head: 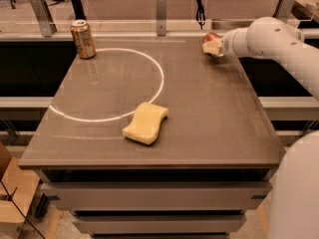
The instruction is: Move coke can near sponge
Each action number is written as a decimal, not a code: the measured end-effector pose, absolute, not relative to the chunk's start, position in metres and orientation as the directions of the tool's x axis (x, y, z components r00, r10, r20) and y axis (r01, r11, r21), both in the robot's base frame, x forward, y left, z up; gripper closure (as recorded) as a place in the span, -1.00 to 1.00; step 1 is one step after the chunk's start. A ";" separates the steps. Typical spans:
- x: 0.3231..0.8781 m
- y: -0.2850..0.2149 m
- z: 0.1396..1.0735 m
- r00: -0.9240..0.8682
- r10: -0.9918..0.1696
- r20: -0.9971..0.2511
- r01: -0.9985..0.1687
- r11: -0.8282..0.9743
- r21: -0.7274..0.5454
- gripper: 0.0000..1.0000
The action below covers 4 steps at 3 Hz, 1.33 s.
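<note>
- Where the desk (214, 113) reaches its far right edge, the claw (212, 46) hides most of the coke can (211, 36); only a red patch shows.
- The can's long axis and the claw's grip cannot be told.
- The pale yellow sponge (145, 123) lies well apart.
</note>
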State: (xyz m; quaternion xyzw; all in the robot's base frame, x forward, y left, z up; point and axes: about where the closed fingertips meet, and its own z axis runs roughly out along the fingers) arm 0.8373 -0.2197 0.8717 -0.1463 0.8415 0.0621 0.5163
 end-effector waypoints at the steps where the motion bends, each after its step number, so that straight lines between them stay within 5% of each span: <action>1: 0.821 -0.208 0.905 -0.364 -0.190 -0.912 -0.378 0.925 -0.042 0.76; 2: 0.790 -0.187 0.956 -0.280 -0.193 -0.940 -0.498 0.866 -0.029 1.00; 4: 0.778 -0.162 0.959 -0.244 -0.295 -0.924 -0.581 0.807 -0.104 1.00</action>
